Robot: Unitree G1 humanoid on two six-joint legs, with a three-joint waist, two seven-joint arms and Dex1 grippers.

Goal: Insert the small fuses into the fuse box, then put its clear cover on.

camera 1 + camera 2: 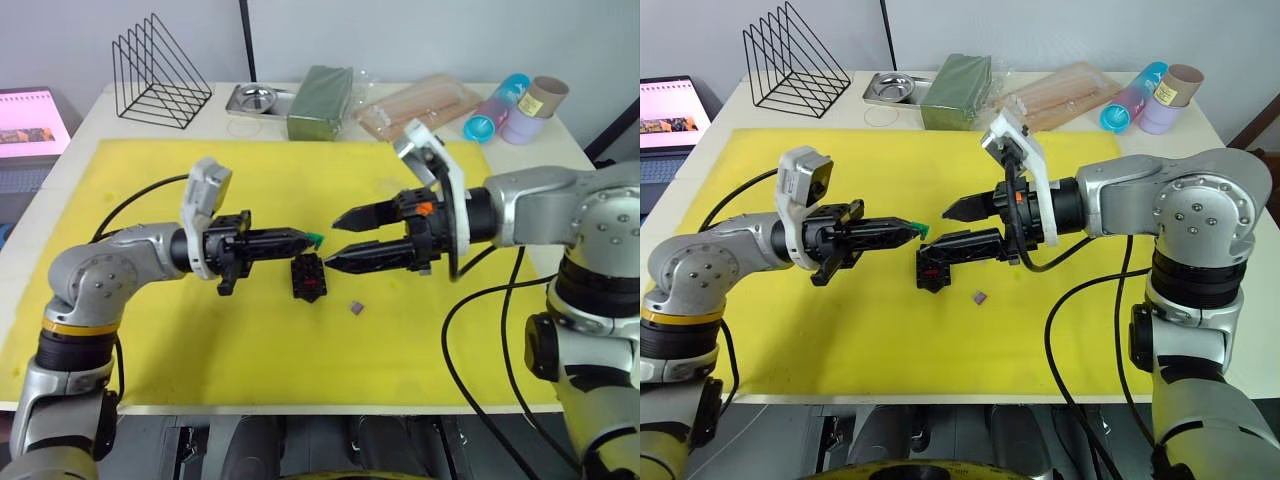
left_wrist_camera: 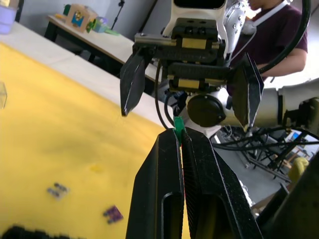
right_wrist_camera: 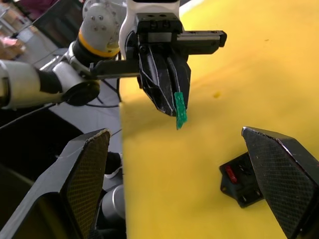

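Observation:
The black fuse box [image 1: 308, 278] lies on the yellow mat [image 1: 200, 340] with a red fuse [image 1: 314, 284] seated in it. Just above and left of it, my left gripper [image 1: 305, 238] is shut on the green fuse [image 1: 315, 238], which sticks out of its tips [image 2: 178, 124]. My right gripper [image 1: 336, 240] faces it from the right, open, its lower finger [image 1: 960, 245] hovering over the box. One greyish-purple fuse [image 1: 356, 308] lies right of the box; the left wrist view shows two [image 2: 113, 214] [image 2: 57, 189]. A small transparent piece [image 2: 2, 95], apparently the clear cover, sits farther along the mat.
Behind the mat stand a black wire rack [image 1: 160, 70], a metal tray [image 1: 257, 98], a green box [image 1: 320, 100], a clear bag of wooden sticks [image 1: 420, 105] and cups [image 1: 525, 110]. A laptop [image 1: 30, 125] is at the left. A person [image 2: 279, 35] sits beyond the table.

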